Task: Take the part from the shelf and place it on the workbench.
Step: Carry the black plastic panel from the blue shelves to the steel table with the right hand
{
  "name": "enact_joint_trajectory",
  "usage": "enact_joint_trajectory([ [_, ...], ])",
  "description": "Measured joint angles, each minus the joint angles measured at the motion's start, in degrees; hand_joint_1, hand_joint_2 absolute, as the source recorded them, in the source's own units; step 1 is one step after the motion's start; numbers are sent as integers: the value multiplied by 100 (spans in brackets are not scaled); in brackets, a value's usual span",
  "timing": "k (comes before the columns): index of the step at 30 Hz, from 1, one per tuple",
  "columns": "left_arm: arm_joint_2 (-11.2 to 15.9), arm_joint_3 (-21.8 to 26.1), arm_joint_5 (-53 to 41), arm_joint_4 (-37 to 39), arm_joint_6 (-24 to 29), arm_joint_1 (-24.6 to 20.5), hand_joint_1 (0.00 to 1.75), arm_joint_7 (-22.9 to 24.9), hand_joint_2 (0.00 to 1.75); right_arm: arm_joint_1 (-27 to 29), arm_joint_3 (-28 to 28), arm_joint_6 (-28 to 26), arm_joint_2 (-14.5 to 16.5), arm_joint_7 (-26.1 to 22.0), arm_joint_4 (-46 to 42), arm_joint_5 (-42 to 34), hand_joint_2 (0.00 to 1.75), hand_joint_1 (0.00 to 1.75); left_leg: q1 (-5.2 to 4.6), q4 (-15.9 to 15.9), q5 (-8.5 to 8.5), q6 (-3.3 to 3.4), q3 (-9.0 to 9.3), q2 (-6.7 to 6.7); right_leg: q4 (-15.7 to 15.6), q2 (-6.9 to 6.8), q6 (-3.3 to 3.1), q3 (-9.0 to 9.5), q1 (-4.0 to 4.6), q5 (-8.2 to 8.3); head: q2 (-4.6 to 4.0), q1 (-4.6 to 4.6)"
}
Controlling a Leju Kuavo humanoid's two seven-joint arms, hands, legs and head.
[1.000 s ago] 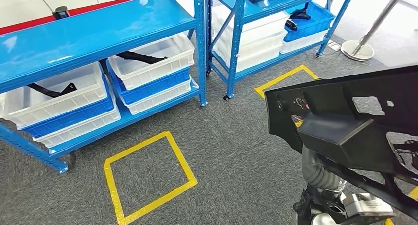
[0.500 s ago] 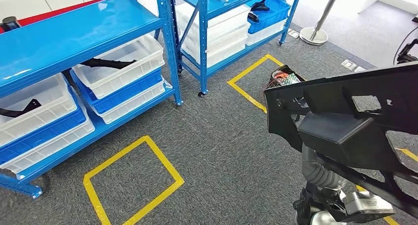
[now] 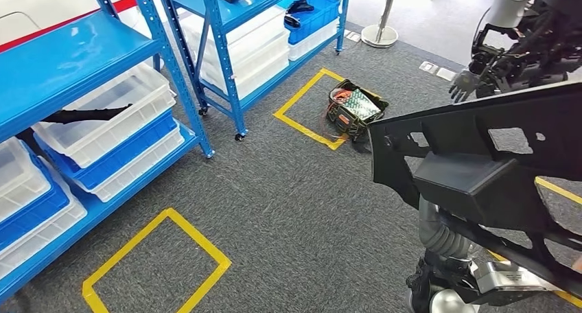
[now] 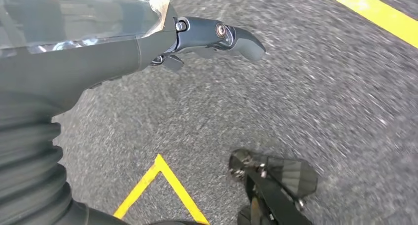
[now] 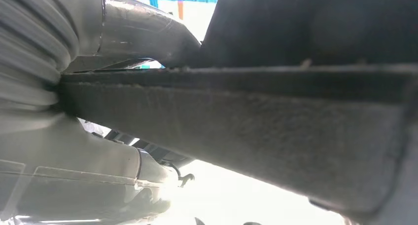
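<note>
A large black plastic part (image 3: 480, 169) with cut-outs and a boxy lump spans the right side of the head view, carried above the carpet. My right hand (image 5: 93, 175) grips it: in the right wrist view the part's thick dark edge (image 5: 256, 121) lies between the grey thumb and the rest of the hand. In the head view the part hides that hand, and the ribbed wrist cover (image 3: 439, 234) shows below it. My left hand (image 4: 148, 37) hangs over the grey carpet with a dark finger stretched out, holding nothing.
Blue shelves (image 3: 68, 59) with white and blue bins stand at the left and back. A dark toolbox (image 3: 355, 107) sits by a yellow floor square. Another robot (image 3: 508, 45) stands at the far right. A taped yellow square (image 3: 154, 265) marks the near floor.
The camera has swung right: the shelves slid left across the picture, and the toolbox and the other robot came into sight. The part keeps its place in my right hand.
</note>
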Motion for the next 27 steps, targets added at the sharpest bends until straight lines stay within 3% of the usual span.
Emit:
enact_joint_trajectory([
  [2, 31, -2, -13, -2, -32, -1, 0, 0, 175, -4, 0, -10, 7, -2, 1, 0, 175, 175, -20, -592, 230, 68, 279, -212, 8, 122, 35, -14, 19, 14, 0, 2],
  [3, 44, -3, -17, -3, -42, -2, 0, 0, 175, -4, 0, -18, 10, -4, 2, 0, 175, 175, -38, -691, 248, 88, 319, -253, 8, 178, 66, -33, 14, 27, 0, 3],
  [5, 53, -3, -23, -5, -50, -7, 0, 0, 175, 0, 1, -34, 11, -8, 0, 0, 175, 175, -56, -748, 286, 119, 334, -123, 4, 284, 144, -91, 7, 62, 0, 1],
  [7, 57, -2, -27, -7, -56, -11, 0, 0, 175, 0, 0, -48, 4, -13, -2, -1, 175, 175, -38, -847, 359, 166, 370, 18, 186, 128, 170, -227, 27, -16, 0, 22],
  [9, 57, -3, -28, -9, -62, -5, 0, 2, 175, -9, 4, -54, 1, -18, -1, -4, 175, 175, -34, -901, 396, 189, 382, 183, 791, -185, 144, -542, 36, -305, 0, 63],
  [11, 55, -4, -29, -10, -65, 4, 0, 7, 175, -9, 9, -56, -1, -19, 7, -10, 175, 175, -37, -900, 396, 189, 367, 357, 1495, -320, 166, -882, -2, -579, 0, 87],
  [12, 54, -4, -30, -10, -65, 6, 0, 9, 175, -5, 10, -57, -2, -19, 12, -12, 175, 175, -34, -898, 392, 179, 364, 441, 1630, -350, 213, -936, -36, -609, 0, 89],
  [13, 52, -4, -32, -10, -66, 6, 0, 10, 175, -4, 10, -59, -5, -19, 16, -13, 175, 175, -24, -893, 384, 160, 367, 517, 1529, -383, 282, -865, -73, -550, 0, 90],
  [15, 52, -4, -38, -12, -69, 5, 0, 12, 175, -9, 10, -62, -11, -19, 17, -13, 175, 175, 4, -860, 348, 88, 386, 649, 758, -580, 443, -412, -144, -288, 0, 93],
  [16, 60, -4, -42, -17, -73, 5, 0, 14, 175, -13, 11, -62, -13, -18, 19, -13, 175, 175, 4, -832, 313, 35, 382, 703, 392, -703, 481, -195, -153, -181, 0, 100],
  [17, 68, -4, -48, -22, -79, 5, 0, 15, 175, -16, 13, -63, -11, -19, 18, -13, 175, 175, -2, -809, 280, -16, 382, 750, 152, -788, 468, -51, -151, -119, 0, 98],
  [18, 75, -4, -53, -27, -87, 3, 0, 17, 175, -16, 12, -64, -12, -21, 18, -14, 175, 175, -11, -797, 255, -60, 384, 794, 64, -821, 415, -4, -136, -104, 0, 97],
  [20, 76, -4, -62, -30, -102, -1, 0, 22, 175, -11, 8, -70, -15, -25, 17, -18, 175, 175, -8, -813, 243, -111, 408, 860, 93, -735, 294, -28, -100, -106, 0, 85],
  [25, 72, -5, -61, -30, -109, -5, 0, 26, 175, -8, 2, -78, -22, -25, 17, -17, 175, 175, 10, -836, 251, -143, 438, 928, 97, -662, 237, -49, -85, -103, 0, 86],
  [26, 70, -5, -61, -30, -109, -6, 0, 28, 175, -6, 2, -78, -21, -26, 15, -17, 175, 175, 25, -829, 235, -163, 442, 904, 92, -624, 213, -49, -99, -93, 0, 80],
  [27, 66, -5, -63, -30, -109, -1, 0, 30, 175, -6, 1, -78, -19, -27, 13, -16, 175, 175, 36, -490, 21, -174, 287, 735, 87, -541, 163, -55, -97, -81, 0, 60],
])
